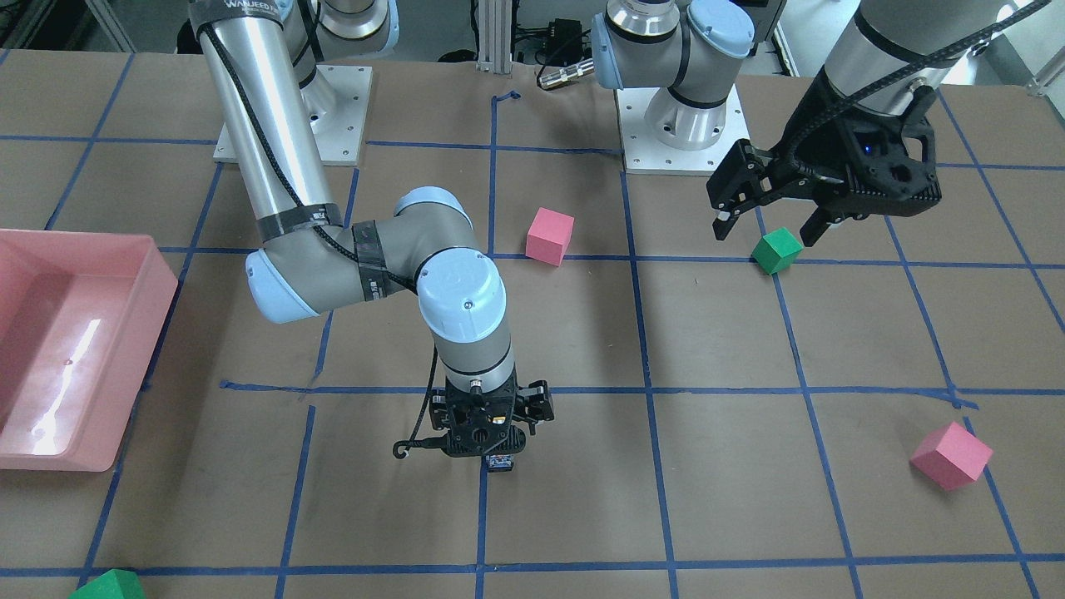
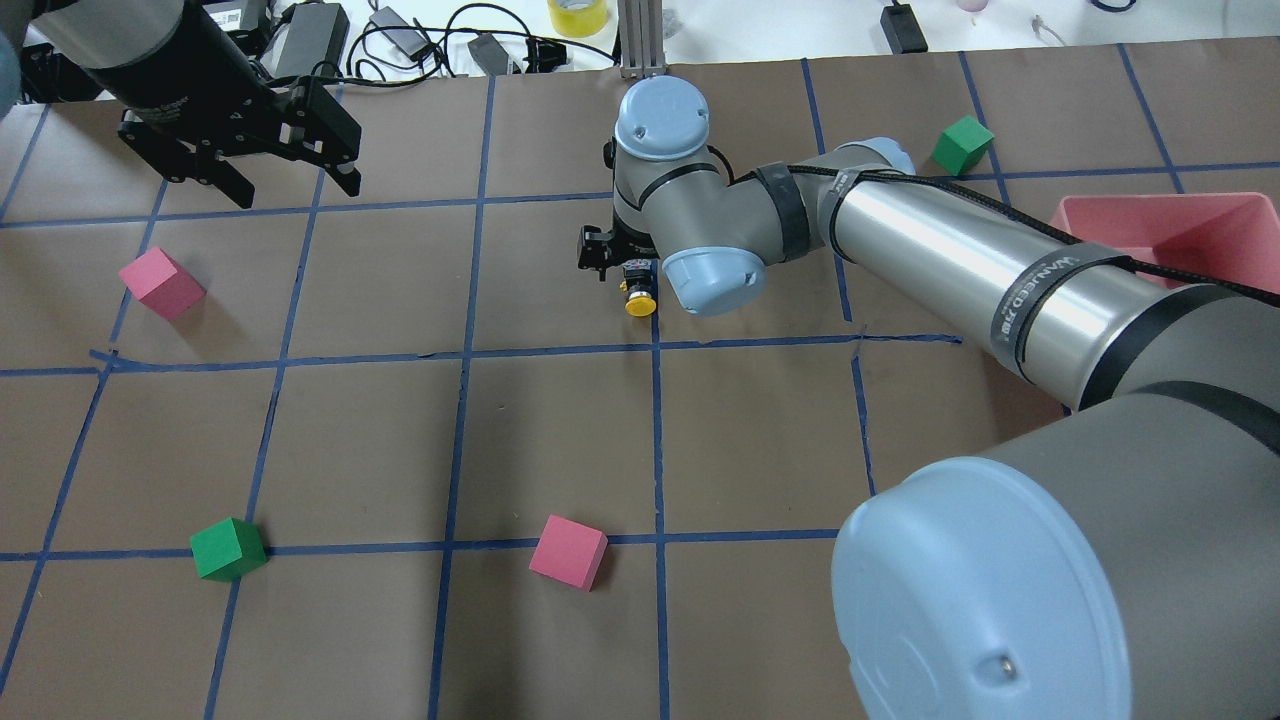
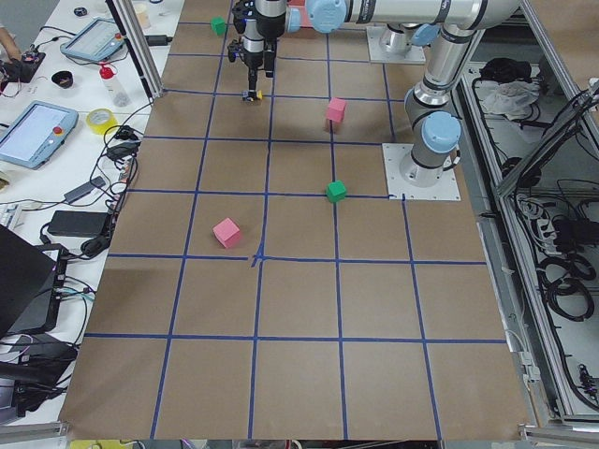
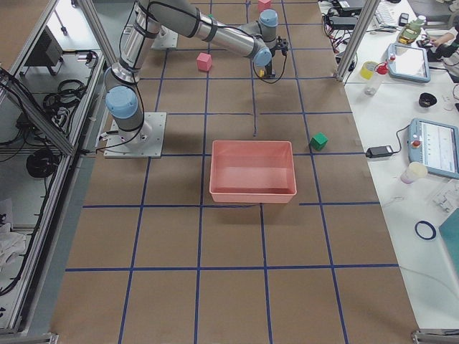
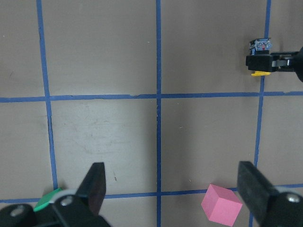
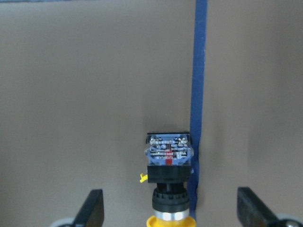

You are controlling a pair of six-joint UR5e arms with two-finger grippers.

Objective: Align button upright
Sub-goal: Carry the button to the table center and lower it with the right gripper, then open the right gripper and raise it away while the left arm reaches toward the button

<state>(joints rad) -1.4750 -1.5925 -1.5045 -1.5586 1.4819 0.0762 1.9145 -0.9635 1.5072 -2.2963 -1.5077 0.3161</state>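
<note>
The button (image 6: 169, 172) lies on its side on the brown table, next to a blue tape line. Its yellow cap (image 2: 640, 303) points toward the robot, and the blocky base with red and blue marks faces away. My right gripper (image 6: 170, 208) is low over the button and open, with one finger (image 6: 92, 208) on each side and neither touching it. The button also shows in the front-facing view (image 1: 499, 463) under the right gripper's body. My left gripper (image 1: 765, 231) is open and empty, raised above bare table between a green cube (image 1: 776, 249) and the button.
A pink bin (image 1: 162, 274) stands at the table end on the robot's right. Pink cubes (image 1: 549, 235) (image 1: 951, 455) and a second green cube (image 1: 108, 585) lie scattered on the table. Blue tape lines form a grid.
</note>
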